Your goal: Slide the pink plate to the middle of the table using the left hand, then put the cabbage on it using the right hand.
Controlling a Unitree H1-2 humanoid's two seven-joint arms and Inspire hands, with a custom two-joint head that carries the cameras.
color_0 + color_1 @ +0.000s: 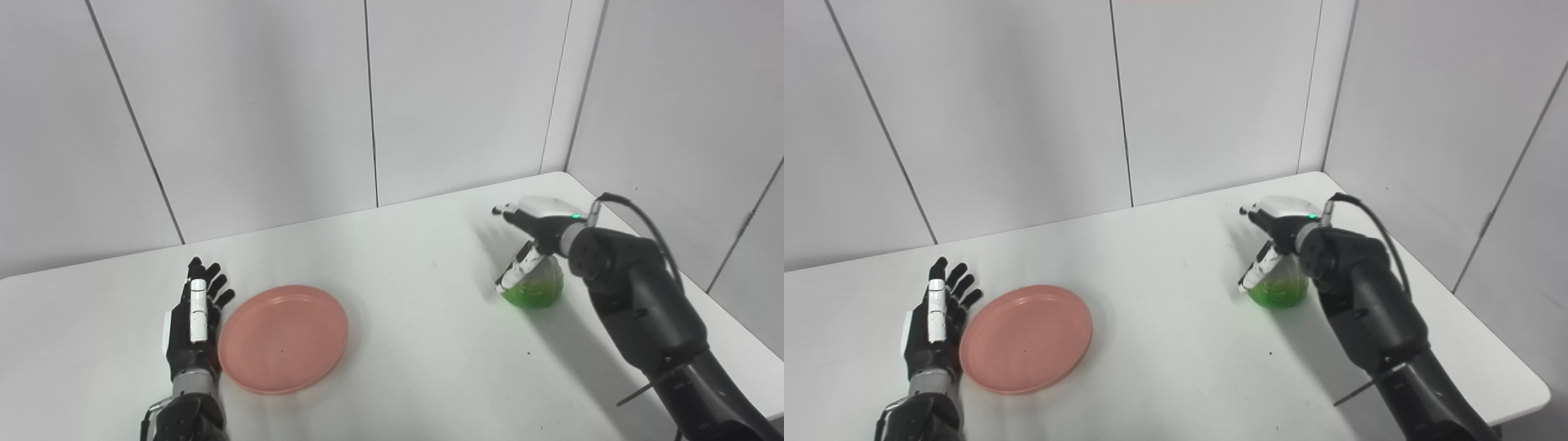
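Note:
The pink plate (283, 338) lies flat on the white table (422, 306), left of the middle. My left hand (196, 318) is open with fingers straight, standing on edge right against the plate's left rim. The green cabbage (540, 289) sits on the table at the right. My right hand (531, 228) is over the cabbage's top, fingers spread and stretched out, thumb (513, 269) down along the cabbage's left side. It does not close around the cabbage. The scene also shows in the right eye view, with the plate (1026, 337) and the cabbage (1281, 291).
Grey wall panels stand close behind the table and along its right side. The table's right edge (1507, 367) runs just beyond my right arm. A cable loops off the right wrist.

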